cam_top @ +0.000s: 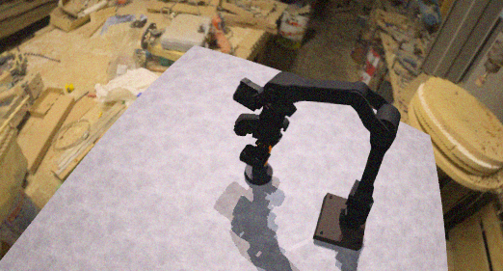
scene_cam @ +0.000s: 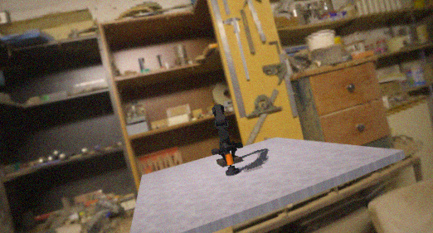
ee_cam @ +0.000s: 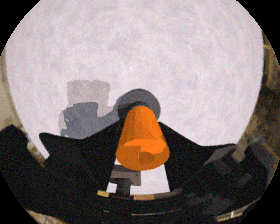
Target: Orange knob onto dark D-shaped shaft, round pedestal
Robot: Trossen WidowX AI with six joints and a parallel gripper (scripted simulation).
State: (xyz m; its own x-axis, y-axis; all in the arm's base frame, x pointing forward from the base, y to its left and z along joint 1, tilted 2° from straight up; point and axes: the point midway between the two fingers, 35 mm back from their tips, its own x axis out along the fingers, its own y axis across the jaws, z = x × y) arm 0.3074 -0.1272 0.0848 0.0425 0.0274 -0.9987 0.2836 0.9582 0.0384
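Orange and tapering in the wrist view, the cylindrical knob (cam_top: 270, 148) (scene_cam: 229, 159) (ee_cam: 142, 137) sits between the two fingers of the black parallel-jaw gripper (cam_top: 262, 153) (scene_cam: 229, 158) (ee_cam: 140, 123), which is pinching it from both sides; its broader-looking end faces the wrist camera, and the other end points toward the dark round pedestal (cam_top: 258, 176) (scene_cam: 232, 171) (ee_cam: 156, 104) on the pale, mottled table (cam_top: 159, 180) (scene_cam: 265, 184) (ee_cam: 201, 65). From the exterior, the knob stands nearly upright above the pedestal, below the gripper's body, while from the top the black fingers hide most of it; how far it is seated on the shaft cannot be told
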